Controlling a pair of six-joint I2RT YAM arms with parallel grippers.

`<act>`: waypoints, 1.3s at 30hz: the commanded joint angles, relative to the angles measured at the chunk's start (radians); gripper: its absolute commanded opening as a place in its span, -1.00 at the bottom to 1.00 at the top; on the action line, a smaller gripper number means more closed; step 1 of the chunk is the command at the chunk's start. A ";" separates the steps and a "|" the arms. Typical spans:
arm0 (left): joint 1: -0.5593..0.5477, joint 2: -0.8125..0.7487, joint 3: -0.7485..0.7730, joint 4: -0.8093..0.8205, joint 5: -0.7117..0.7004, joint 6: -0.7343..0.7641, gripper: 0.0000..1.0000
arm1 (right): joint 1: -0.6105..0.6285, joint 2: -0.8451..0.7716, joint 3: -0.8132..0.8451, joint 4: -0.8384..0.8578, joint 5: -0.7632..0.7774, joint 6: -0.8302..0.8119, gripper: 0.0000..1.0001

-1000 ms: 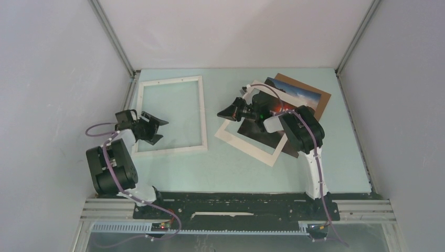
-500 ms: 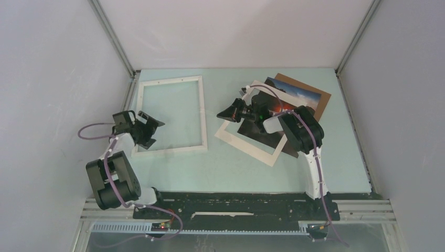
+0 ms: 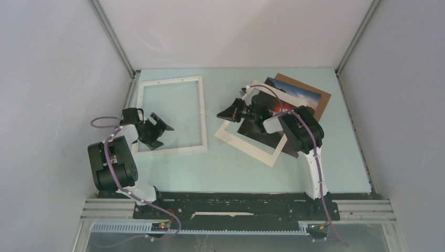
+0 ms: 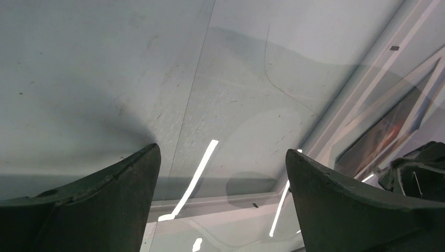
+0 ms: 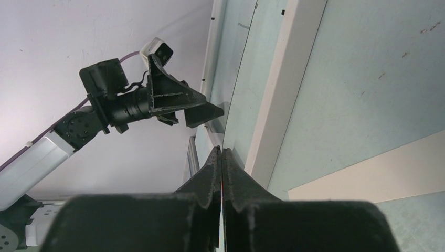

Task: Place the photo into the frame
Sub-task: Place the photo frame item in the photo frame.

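The white frame (image 3: 203, 116) lies flat at the table's left. The photo (image 3: 295, 95), a dark landscape under a separate wide white mat (image 3: 251, 147), lies tilted at the right, partly under my right arm. My right gripper (image 3: 226, 112) hovers between the two, shut on the edge of a thin clear pane (image 4: 236, 94) that reaches over the frame's near half. In the right wrist view the fingers (image 5: 210, 168) pinch the pane edge-on, beside the frame's rim (image 5: 283, 89). My left gripper (image 3: 159, 129) is open above the frame's near left corner, with nothing between its fingers (image 4: 126, 184).
A brown backing board (image 3: 321, 100) lies under the photo at the back right. Grey walls and metal posts (image 3: 113, 37) close in the table on three sides. The arm bases sit on the black rail (image 3: 236, 205) at the near edge.
My left gripper's jaws have opened wider, and the left arm swung slightly left, then right, over the frame's near left corner. The right arm has not moved.
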 commanded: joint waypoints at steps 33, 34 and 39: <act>0.050 -0.038 -0.084 0.237 0.126 -0.155 0.04 | 0.025 -0.013 -0.003 0.020 -0.001 -0.018 -1.00; 0.051 -0.028 -0.088 0.247 0.125 -0.160 0.01 | 0.026 -0.014 -0.004 0.019 0.000 -0.019 -1.00; 0.050 0.025 -0.088 0.285 0.122 -0.165 -0.15 | 0.027 -0.014 -0.003 0.013 0.001 -0.025 -1.00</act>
